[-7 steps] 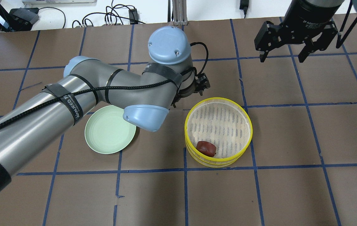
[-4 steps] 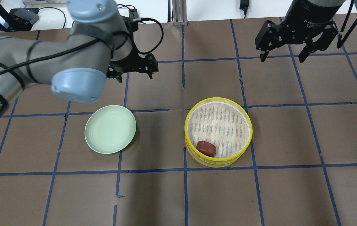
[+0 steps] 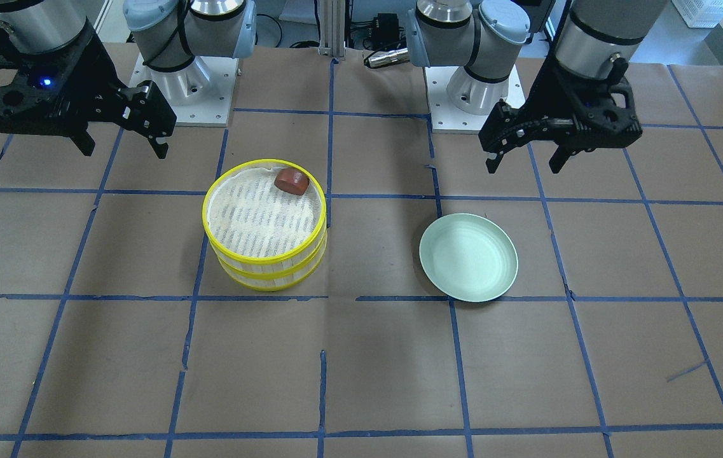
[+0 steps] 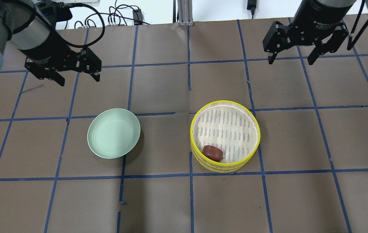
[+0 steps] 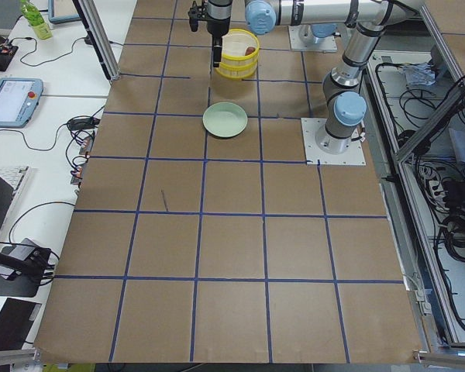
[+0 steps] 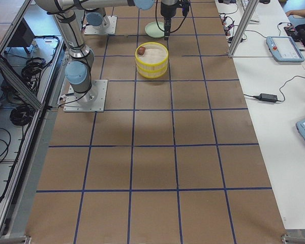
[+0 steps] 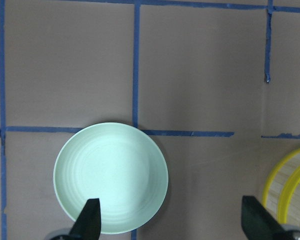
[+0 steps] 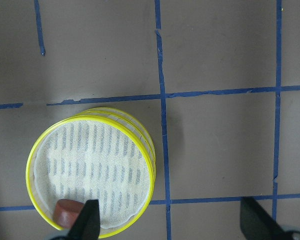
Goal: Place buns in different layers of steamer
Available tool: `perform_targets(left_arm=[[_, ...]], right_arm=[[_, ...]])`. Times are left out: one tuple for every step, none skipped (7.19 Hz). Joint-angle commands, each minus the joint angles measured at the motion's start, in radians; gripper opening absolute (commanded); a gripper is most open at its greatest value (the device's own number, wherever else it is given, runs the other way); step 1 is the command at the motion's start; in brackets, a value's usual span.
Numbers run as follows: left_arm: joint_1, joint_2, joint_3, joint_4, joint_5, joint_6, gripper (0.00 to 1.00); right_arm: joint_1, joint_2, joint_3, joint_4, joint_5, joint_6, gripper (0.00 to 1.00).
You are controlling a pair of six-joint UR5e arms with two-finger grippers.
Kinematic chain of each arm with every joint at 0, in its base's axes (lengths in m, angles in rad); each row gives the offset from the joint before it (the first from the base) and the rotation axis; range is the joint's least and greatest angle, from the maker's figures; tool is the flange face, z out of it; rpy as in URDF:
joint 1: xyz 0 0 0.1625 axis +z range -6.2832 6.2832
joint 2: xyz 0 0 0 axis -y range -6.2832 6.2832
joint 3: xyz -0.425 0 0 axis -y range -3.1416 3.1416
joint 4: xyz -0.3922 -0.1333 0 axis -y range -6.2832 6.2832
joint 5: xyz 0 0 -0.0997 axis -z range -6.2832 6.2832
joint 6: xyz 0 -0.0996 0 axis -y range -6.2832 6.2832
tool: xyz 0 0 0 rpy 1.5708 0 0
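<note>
The two steamer layers (image 4: 226, 126) stand stacked right of the table's centre, with yellow rims and a white slotted floor on top. The reddish-brown bun (image 4: 212, 152) lies in the top layer at its near edge. It also shows in the front view (image 3: 291, 180) and the right wrist view (image 8: 70, 212). The white bun is out of view. My left gripper (image 4: 79, 81) hangs open and empty over the table beyond the plate. My right gripper (image 4: 290, 61) hangs open and empty beyond and to the right of the steamer (image 3: 259, 219).
An empty pale green plate (image 4: 113, 133) lies left of the steamer; it also shows below the left gripper in the left wrist view (image 7: 110, 177). Brown paper with blue tape lines covers the table. Cables and a post stand along the far edge.
My left arm has swung away from beside the steamer to the far left and risen, uncovering the plate. The right arm, steamer and bun have not moved.
</note>
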Motion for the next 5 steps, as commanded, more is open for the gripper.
perform_targets(left_arm=[[0.022, 0.031, 0.014, -0.082, -0.005, 0.010, 1.00], [0.022, 0.033, 0.013, -0.082, -0.005, 0.011, 1.00], [0.019, 0.037, 0.001, -0.085, -0.007, 0.008, 1.00], [0.016, 0.036, -0.005, -0.085, -0.009, 0.008, 1.00], [0.015, 0.040, -0.009, -0.102, -0.012, 0.010, 1.00]], right_arm=[[0.001, 0.000, 0.000, 0.003, -0.001, 0.000, 1.00], [-0.001, 0.000, 0.000, 0.003, -0.001, 0.000, 1.00], [-0.001, 0.000, 0.000, 0.003, -0.001, 0.000, 1.00], [-0.001, 0.000, 0.000, 0.004, -0.001, 0.000, 1.00], [-0.001, 0.000, 0.000, 0.006, -0.001, 0.000, 1.00]])
